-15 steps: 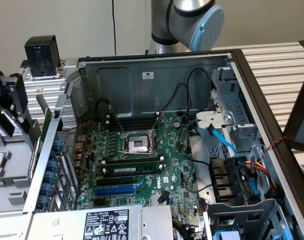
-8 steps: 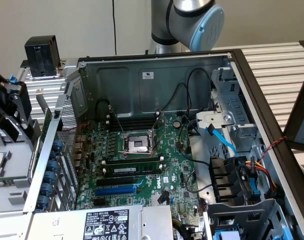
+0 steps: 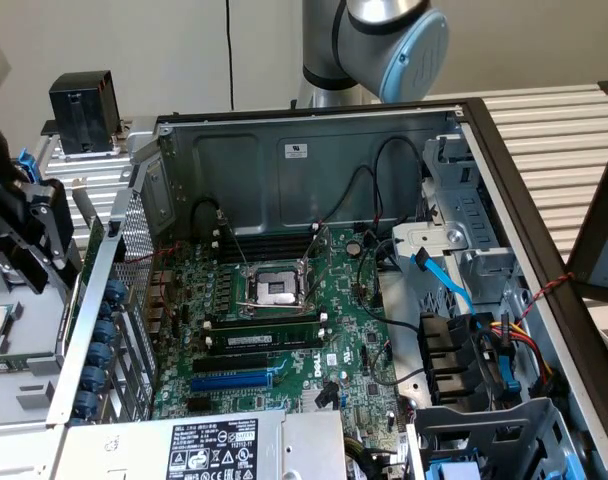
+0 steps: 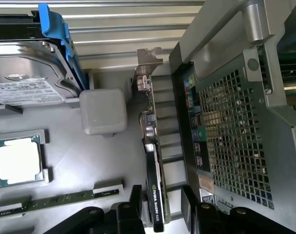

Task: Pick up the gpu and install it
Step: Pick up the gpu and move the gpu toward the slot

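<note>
Over at the exterior view's left, outside the case (image 3: 314,150), the gripper (image 3: 34,240) hangs low above the tray (image 4: 65,141). Its jaws are wide and straddle the gpu (image 4: 152,146) with nothing pinched. One finger (image 4: 136,200) looks close against the card and the other stands apart from it.

The gpu stands on its long edge on the tray, with its bracket (image 4: 149,58) at the end away from the gripper. I'd guess it is light and stiff but easy to hurt. The board has bare components, and I wouldn't want a finger pressing on the fan. The flat faces look like the place to hold it, squeezing across the heatsink block and the back of the board. The bracket is smooth metal and would likely slip.

Room is tight. The rear wall (image 4: 235,146) of the case rises just beside the card, so the finger on that side has only a narrow lane. On the card's other side lie a memory stick (image 4: 55,200), a cpu (image 4: 19,161), a grey block (image 4: 103,111) and a drive (image 4: 21,87); the memory stick is the one near a finger.

Further right in the exterior view, the motherboard (image 3: 274,330) lies open inside the case, with a blue slot (image 3: 229,380) showing. Loose cables (image 3: 444,280) trail by the drive cage (image 3: 454,240) beyond it.
</note>
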`<state>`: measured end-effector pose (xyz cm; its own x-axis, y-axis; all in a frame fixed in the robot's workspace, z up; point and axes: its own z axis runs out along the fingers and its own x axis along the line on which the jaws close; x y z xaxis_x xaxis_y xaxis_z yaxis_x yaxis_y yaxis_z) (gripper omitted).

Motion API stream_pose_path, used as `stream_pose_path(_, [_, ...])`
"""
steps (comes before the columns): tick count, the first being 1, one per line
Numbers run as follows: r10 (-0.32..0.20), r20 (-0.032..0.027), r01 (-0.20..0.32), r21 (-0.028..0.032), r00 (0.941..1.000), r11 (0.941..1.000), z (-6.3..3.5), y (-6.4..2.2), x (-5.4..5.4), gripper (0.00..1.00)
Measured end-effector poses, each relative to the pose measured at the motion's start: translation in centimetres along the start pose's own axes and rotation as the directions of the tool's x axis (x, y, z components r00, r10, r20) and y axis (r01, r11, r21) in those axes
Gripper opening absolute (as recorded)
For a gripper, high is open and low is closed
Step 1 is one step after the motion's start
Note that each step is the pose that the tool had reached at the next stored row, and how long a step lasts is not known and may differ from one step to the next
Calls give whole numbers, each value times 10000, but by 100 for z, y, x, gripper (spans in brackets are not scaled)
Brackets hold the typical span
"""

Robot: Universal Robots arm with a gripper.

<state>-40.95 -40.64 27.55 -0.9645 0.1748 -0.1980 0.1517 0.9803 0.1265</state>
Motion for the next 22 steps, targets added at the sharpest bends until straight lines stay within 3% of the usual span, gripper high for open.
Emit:
stream_pose_path(5, [-23,-2,23,-17,10000,10000,92,22,23,45])
stream_pose_path(13, [-442,-42,441,-110,9990,9990,194,38,18,45])
stream_pose_path(17, [-498,-56,496,-197,9987,9986,249,55,32,45])
stream_pose_path(22, [-486,-62,485,-233,9988,9986,334,66,51,45])
